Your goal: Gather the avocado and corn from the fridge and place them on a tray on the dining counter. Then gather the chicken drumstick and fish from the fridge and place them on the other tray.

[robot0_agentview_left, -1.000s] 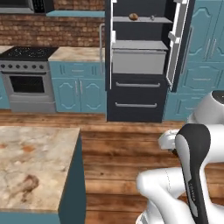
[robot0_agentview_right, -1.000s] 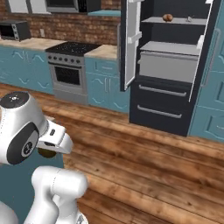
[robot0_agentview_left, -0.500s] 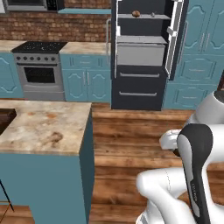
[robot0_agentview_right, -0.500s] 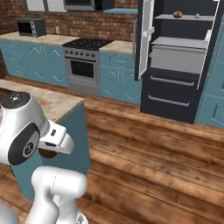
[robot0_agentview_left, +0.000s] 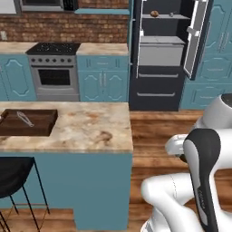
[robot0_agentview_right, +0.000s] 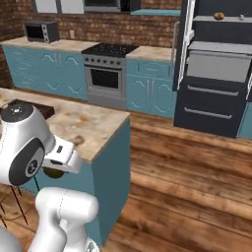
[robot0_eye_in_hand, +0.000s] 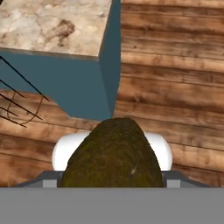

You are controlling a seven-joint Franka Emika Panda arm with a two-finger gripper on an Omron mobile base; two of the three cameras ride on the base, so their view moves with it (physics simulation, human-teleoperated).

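The avocado (robot0_eye_in_hand: 113, 153), dark brownish-green, fills the bottom of the hand view, and my gripper (robot0_agentview_right: 55, 168) is shut on it, low beside the dining counter (robot0_agentview_left: 81, 129). Its fingers show on either side of the fruit. On the counter's left end lies a dark brown tray (robot0_agentview_left: 38, 124) with the slim silvery tongs (robot0_agentview_left: 25, 118) on it. The fridge (robot0_agentview_left: 165, 86) stands at the back with its doors open. The golden-brown chicken drumstick (robot0_agentview_left: 154, 13) lies on its top shelf. The corn is out of view.
A black stool (robot0_agentview_left: 13, 176) stands at the counter's near left side. A stove (robot0_agentview_left: 54, 68) and teal cabinets (robot0_agentview_left: 103, 81) line the back wall, with a microwave (robot0_agentview_right: 40, 32) at far left. Wood floor (robot0_agentview_right: 197, 167) stretches between counter and fridge.
The whole picture has shifted: the base has driven back and leftward from the fridge, so the dining counter and its tray have come into view. The avocado stays in the gripper.
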